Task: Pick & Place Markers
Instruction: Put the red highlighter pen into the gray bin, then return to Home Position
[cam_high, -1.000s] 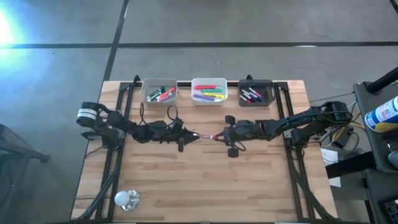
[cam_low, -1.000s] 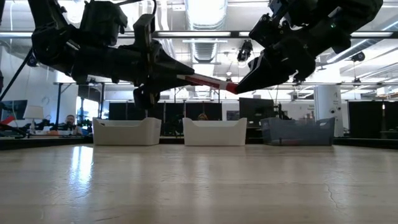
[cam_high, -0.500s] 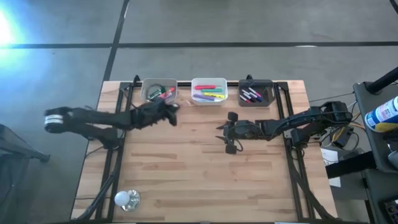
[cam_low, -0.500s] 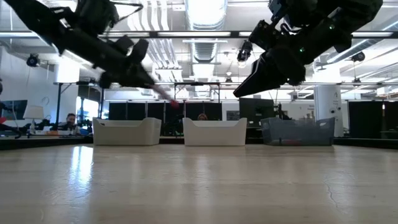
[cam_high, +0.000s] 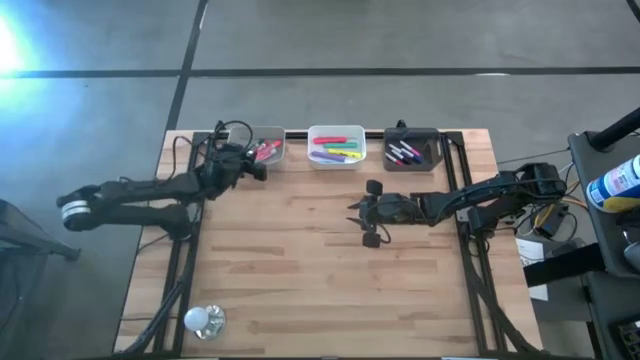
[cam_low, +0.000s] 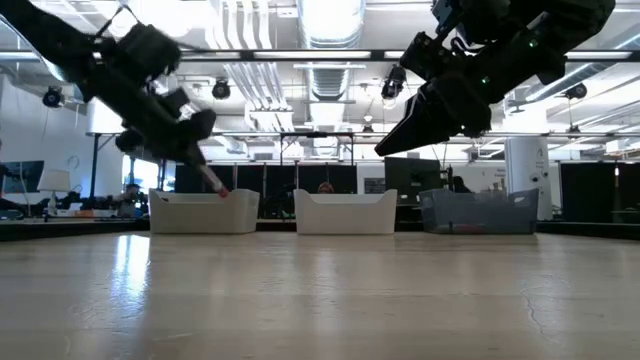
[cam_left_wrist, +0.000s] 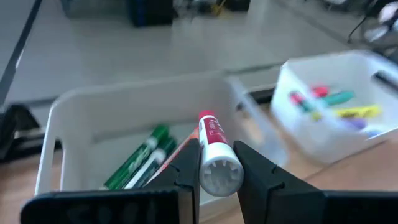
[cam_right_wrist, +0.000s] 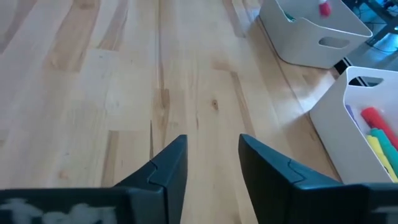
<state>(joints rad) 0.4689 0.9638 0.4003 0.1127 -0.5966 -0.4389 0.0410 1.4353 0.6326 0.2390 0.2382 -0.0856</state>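
Hanging over the left-hand bin (cam_high: 262, 150) at the far edge of the table (cam_high: 330, 290), the left gripper (cam_left_wrist: 219, 163) pinches a red marker (cam_left_wrist: 214, 152) between its fingers, white butt end toward the wrist and red cap pointing down into the bin; from table height the marker's tip (cam_low: 215, 187) sits just above the bin's rim (cam_low: 203, 198); inside lie green markers (cam_left_wrist: 144, 155) and red ones, so this looks like the right home for it. To my eye the drop is the step in hand, and doing it well means getting the cap well inside the walls before the jaws part; let go too high or too near the rim and the slim pen could bounce out onto the wood; a little lower and more toward the bin's middle would be safer. The right gripper (cam_right_wrist: 211, 163) waits above the bare middle of the table, fingers spread and holding nothing. The middle bin (cam_high: 336, 146) holds yellow and pink markers; the dark bin (cam_high: 412, 150) holds purple and blue ones; a light bulb (cam_high: 202, 319) lies near the table's front left corner.
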